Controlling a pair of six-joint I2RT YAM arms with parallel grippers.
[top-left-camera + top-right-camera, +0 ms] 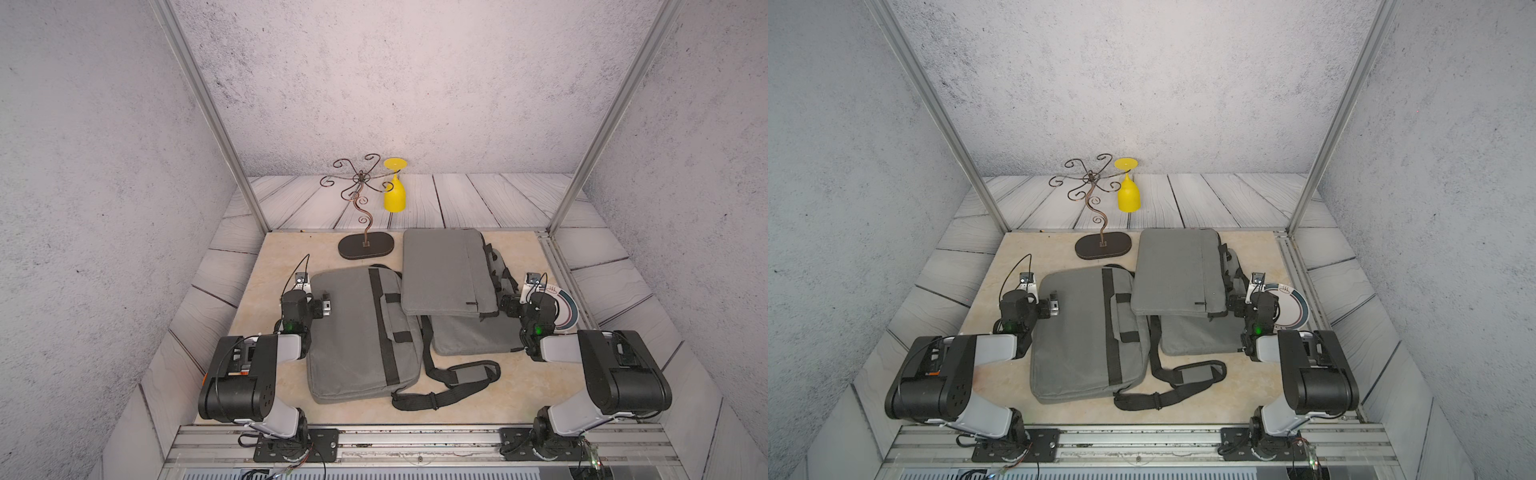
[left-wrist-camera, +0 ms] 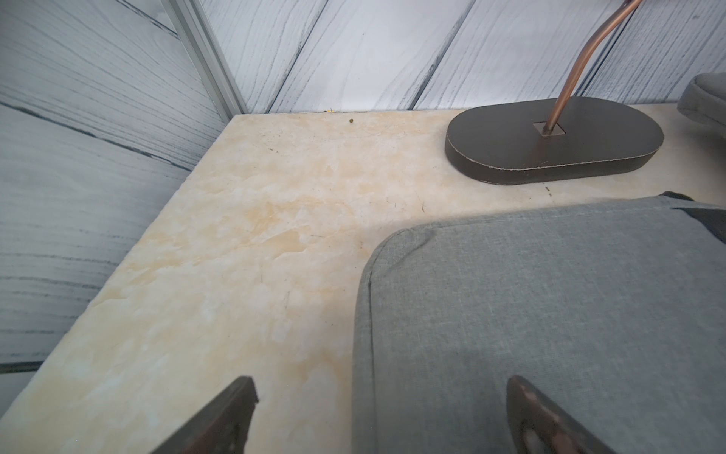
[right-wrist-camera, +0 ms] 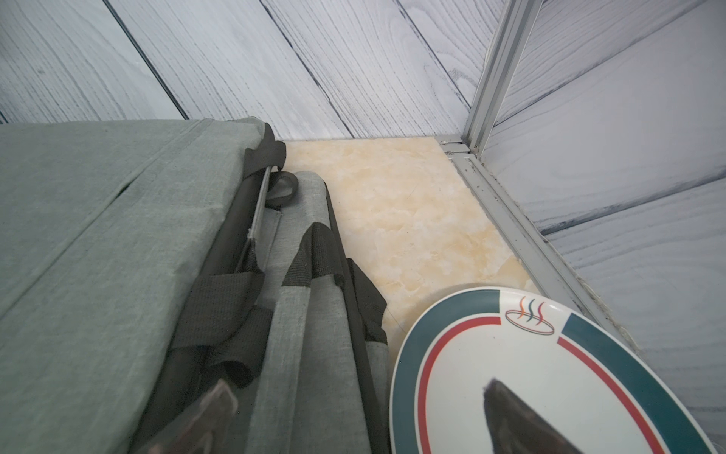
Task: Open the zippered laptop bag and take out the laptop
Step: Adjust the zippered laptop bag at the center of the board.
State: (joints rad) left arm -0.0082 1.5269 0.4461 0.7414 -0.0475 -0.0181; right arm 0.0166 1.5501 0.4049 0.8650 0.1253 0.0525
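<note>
Top views both show the big laptop bag [image 1: 357,332] lying flat mid-tabletop [image 1: 282,257], apparently unopened, no laptop out, left gripper [image 1: 327,306] spread wide astride its left edge, right gripper [image 1: 508,305] equally wide between stacked bags [image 1: 446,270] and plate [image 1: 567,307], with the whole job ahead.

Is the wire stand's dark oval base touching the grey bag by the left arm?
Apart. The left wrist view shows a strip of tabletop between the base and the grey bag.
</note>
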